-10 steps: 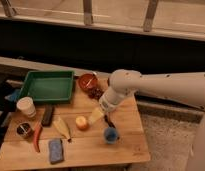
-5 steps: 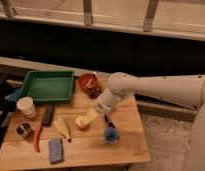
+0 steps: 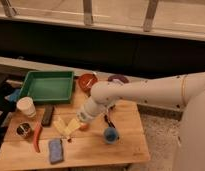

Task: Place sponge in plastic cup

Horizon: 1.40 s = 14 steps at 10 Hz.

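Note:
The sponge [image 3: 55, 150], a flat blue-grey pad, lies on the wooden table [image 3: 127, 150] near its front left edge. The small light-blue plastic cup [image 3: 111, 134] stands upright at the table's front centre-right. My gripper [image 3: 76, 125] at the end of the white arm [image 3: 146, 92] hangs low over the middle of the table. It is up and right of the sponge and left of the cup, and it holds nothing that I can see. It mostly covers the orange ball [image 3: 85, 127].
A green tray [image 3: 46, 86] sits at the back left, with a red-brown bowl [image 3: 87, 81] beside it. A cream-white cup [image 3: 26, 106], a black bar [image 3: 47, 115], a dark round tin [image 3: 23, 130], a red utensil [image 3: 36, 139] and a yellow item [image 3: 61, 126] lie on the left.
The arm has swung left, from behind and left of the blue cup to over the orange ball. The sponge and the cup have not moved.

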Available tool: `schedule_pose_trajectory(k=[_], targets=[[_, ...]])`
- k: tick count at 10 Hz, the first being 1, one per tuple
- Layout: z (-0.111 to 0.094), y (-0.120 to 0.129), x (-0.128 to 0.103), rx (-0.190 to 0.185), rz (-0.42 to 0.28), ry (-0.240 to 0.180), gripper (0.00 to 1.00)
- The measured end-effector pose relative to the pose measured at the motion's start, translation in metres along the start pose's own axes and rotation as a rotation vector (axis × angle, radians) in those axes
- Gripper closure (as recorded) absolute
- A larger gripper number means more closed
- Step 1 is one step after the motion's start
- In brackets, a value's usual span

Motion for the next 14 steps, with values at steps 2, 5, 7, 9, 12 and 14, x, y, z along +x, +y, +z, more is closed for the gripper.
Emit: schedule_pose_trajectory(k=[2, 5, 7, 9, 12, 14], targets=[[0.015, 0.011, 0.001, -0.002, -0.006, 0.014, 0.2], [0.02, 0.016, 0.0, -0.004, -0.02, 0.019, 0.2], [0.021, 0.018, -0.001, -0.007, -0.024, 0.021, 0.2], [0.027, 0.018, 0.0, -0.023, -0.03, 0.018, 0.2], [0.055, 0.036, -0.014, -0.071, -0.045, 0.011, 0.2], [0.069, 0.041, -0.014, -0.101, -0.044, 0.012, 0.2]])
